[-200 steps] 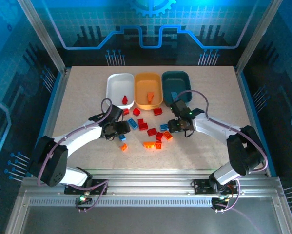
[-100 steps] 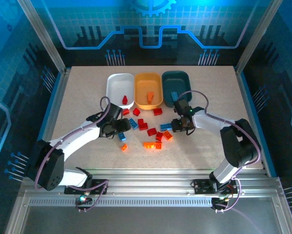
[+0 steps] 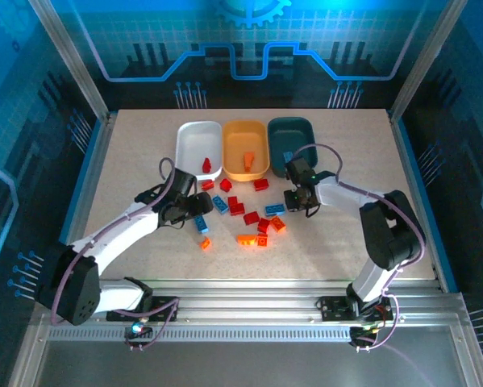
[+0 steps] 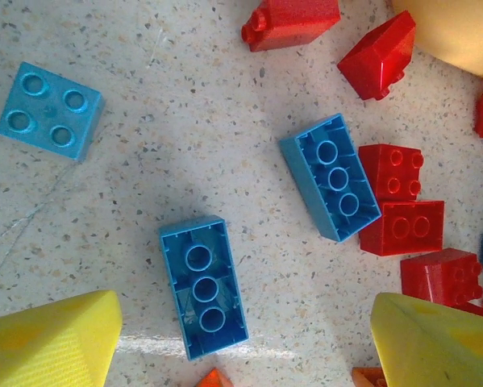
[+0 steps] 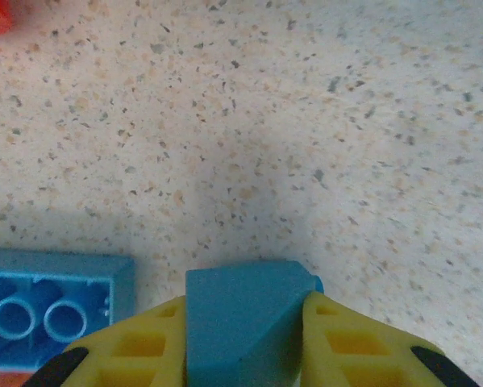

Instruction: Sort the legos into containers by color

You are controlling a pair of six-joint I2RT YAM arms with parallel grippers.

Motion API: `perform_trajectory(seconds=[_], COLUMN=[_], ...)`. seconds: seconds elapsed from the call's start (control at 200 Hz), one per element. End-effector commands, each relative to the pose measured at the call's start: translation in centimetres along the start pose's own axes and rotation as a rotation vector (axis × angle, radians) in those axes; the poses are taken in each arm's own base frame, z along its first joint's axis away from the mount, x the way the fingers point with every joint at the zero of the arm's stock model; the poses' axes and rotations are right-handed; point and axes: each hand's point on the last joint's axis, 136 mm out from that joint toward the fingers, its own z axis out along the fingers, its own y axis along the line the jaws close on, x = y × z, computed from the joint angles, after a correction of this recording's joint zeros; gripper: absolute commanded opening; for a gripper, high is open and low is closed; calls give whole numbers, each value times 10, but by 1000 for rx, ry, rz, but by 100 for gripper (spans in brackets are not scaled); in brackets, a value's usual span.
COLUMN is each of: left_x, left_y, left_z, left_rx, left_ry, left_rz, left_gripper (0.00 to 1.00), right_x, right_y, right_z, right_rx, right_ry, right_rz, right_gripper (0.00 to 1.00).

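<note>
Holding a blue brick (image 5: 238,294) clamped in my right gripper (image 5: 243,326), right of the pile, I had the teal tray (image 3: 313,141) just up-frame. My left gripper (image 4: 245,334) stood spread astride another blue brick (image 4: 202,286), its length running up-frame.

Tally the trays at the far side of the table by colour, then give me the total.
white tray: 1
orange tray: 1
teal tray: 1
Total: 3
</note>
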Motion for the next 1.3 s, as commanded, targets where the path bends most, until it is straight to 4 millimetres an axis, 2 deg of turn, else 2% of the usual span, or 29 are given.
perform_trajectory(seconds=[0.0, 0.1, 0.19, 0.255, 0.355, 0.43, 0.525, 0.67, 0.765, 0.895, 1.066, 1.176, 1.246, 1.291], left_x=[-8, -17, -20, -20, -17, -16, -15, -15, -14, -10, 8, 30, 44, 54], left_y=[-5, -13, -18, -22, -30, -36, -46, -54, -61, -79, -97, -112, -123, -133], left_z=[-16, -23, -26, -26, -24, -24, -25, -21, -13, -2, 15, 21, 23, 24], left_rx=[25, 43, 61, 79, 119, 140, 176, 192, 184, 142, 93, 113, 132, 159], left_ry=[-15, -33, -36, -32, -5, 15, 43, 71, 92, 106, 175, 198, 235, 259], left_rz=[24, 33, 37, 36, 42, 54, 82, 111, 124, 232, 307, 354, 374, 382], left_gripper=[83, 83, 83, 83, 83, 83, 84, 86, 85, 85, 83, 83, 82, 82], right_x=[-33, -68, -101, -123, -150, -164, -178, -183, -186, -192, -196, -183, -169, -153], right_y=[-11, -21, -36, -43, -49, -48, -47, -45, -44, -42, -43, -41, -39, -38], right_z=[-48, -73, -74, -65, -36, -15, -1, 13, 11, -9, -45, -64, -74, -74], right_rx=[26, 32, 45, 41, 41, 35, 34, 28, 19, 3, -5, -17, -36, -46], right_ry=[-136, -221, -248, -251, -201, -171, -150, -121, -118, -158, -224, -253, -274, -266], right_rz=[27, 46, 72, 84, 87, 82, 72, 62, 58, 60, 65, 82, 106, 122], right_gripper=[22, 21, 21, 21, 22, 22, 23, 28, 43, 55, 59, 59, 60, 60])
